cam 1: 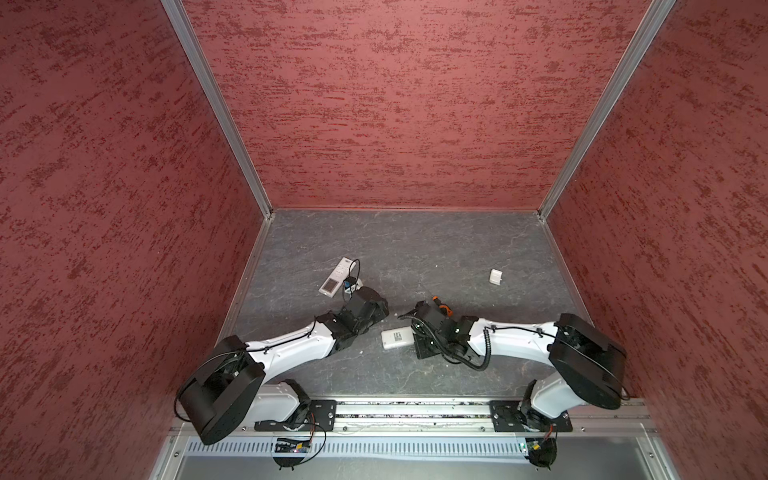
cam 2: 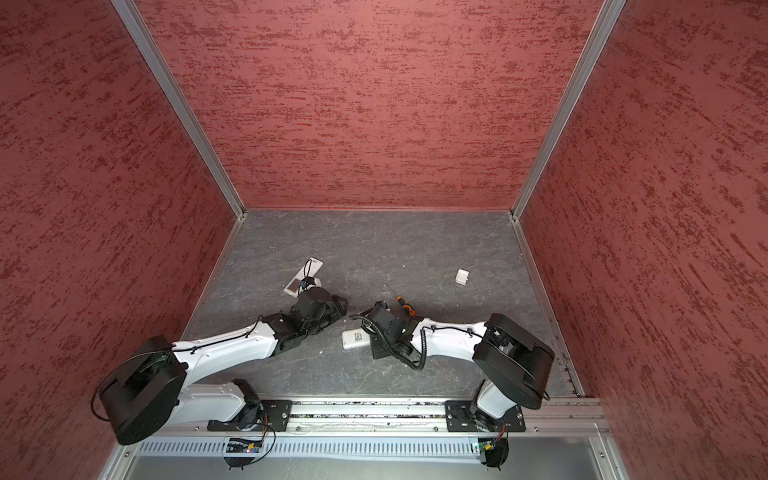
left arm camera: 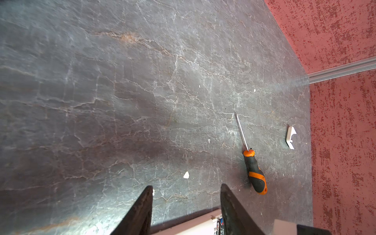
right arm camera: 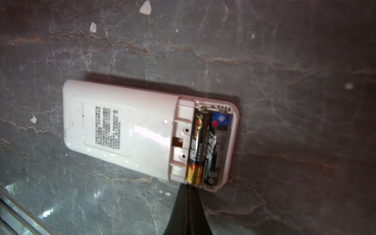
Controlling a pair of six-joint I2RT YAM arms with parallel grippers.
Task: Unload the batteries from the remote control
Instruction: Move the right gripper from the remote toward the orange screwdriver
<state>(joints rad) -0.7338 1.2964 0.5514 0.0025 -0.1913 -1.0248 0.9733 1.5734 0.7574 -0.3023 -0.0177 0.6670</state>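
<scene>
Right gripper [right arm camera: 187, 190], pinched together at the gold end of the batteries [right arm camera: 200, 146], wants to pry up gently out of the remote control [right arm camera: 122, 130], while left gripper [left arm camera: 186, 186] hovers near the remote, part open and empty.

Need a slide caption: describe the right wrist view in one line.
Shut right claw at the edge of a face-down white remote control whose open compartment holds two batteries side by side.

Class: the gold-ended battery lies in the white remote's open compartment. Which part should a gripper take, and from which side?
The gold-ended battery lies flat, hemmed between the second battery and the compartment wall, so its long sides are hard to pinch. Probably best: lift its gold end, from above at the edge of the remote, beside the shut right gripper.
</scene>
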